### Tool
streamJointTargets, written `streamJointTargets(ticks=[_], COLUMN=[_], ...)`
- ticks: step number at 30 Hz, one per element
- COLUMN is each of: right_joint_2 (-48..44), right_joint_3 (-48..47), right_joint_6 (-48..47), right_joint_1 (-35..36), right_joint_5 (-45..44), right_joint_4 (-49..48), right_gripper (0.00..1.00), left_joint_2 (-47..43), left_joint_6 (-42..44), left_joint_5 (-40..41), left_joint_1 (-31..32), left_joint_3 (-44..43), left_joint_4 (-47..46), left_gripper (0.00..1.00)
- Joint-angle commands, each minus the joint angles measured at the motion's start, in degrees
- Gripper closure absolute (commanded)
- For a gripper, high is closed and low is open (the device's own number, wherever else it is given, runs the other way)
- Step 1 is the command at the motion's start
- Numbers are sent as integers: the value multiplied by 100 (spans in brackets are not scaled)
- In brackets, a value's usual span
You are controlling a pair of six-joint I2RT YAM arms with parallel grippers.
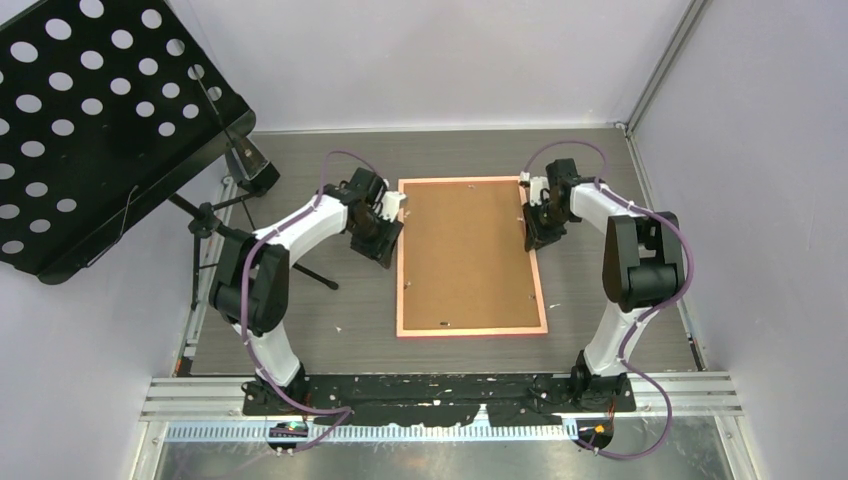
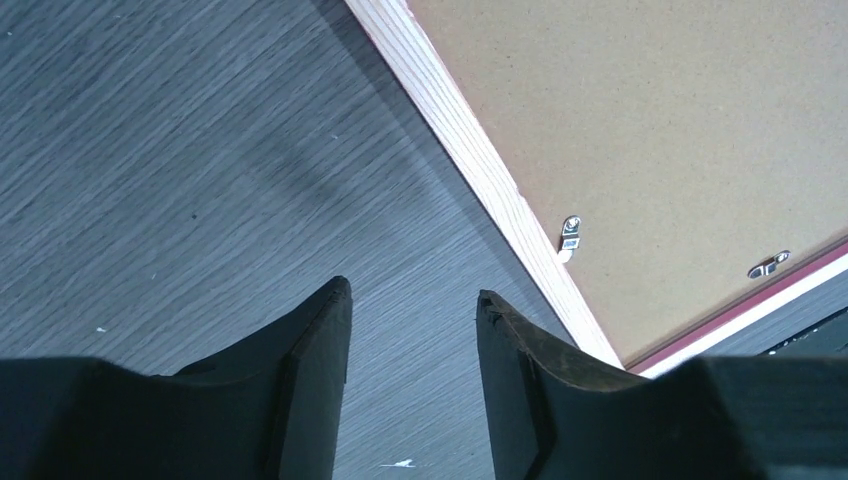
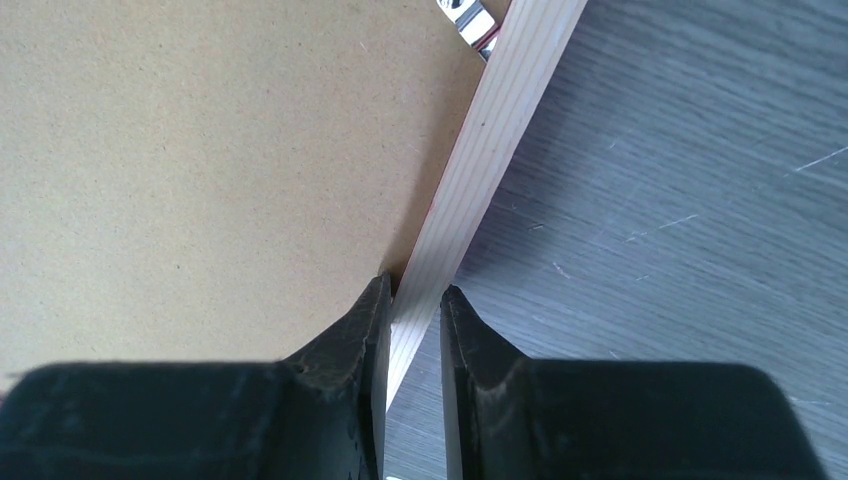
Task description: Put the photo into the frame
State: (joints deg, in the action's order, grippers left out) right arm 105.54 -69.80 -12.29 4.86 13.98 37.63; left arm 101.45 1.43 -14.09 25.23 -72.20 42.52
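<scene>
Grey wood-grain table (image 1: 320,345); frame (image 1: 541,280) face down. Left gripper (image 2: 412,292) jaws apart beside it; right gripper (image 3: 414,288) pinching frame's edge.

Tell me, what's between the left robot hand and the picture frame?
Only a thin strip of bare grey table lies between the left gripper and the frame. The left wrist view shows it best.
</scene>
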Motion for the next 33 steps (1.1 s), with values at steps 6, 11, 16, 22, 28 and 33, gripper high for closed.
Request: streamJointTargets(ticks=[6,11,16,22,28,33], right_joint_2=[169,244,364,713,1088,1504], right_joint_3=[-421,-518,-769,-1384,-1986,-2460], right_joint_6=[-584,-942,-1416,-2082,-2864,-3568], right_joint_1=[67,100,194,306,542,781], right_joint_5=[116,151,49,-80,-274,-261], right_joint_4=[-34,-19,48,383,705,989], right_gripper=[95,95,95,94,95,95], left_joint_2=[-104,-38,-13,87,242,473], left_joint_6=[133,195,241,243,278,268], left_joint_5=[10,204,338,426,600,626], left_joint_1=[-1,-9,-16,-68,-173,-277], left_joint_3=[-469,-666,-690,-768,-979,-1326], left_joint_4=[149,221,234,273,331,471], left_gripper=[45,39,32,29,28,28])
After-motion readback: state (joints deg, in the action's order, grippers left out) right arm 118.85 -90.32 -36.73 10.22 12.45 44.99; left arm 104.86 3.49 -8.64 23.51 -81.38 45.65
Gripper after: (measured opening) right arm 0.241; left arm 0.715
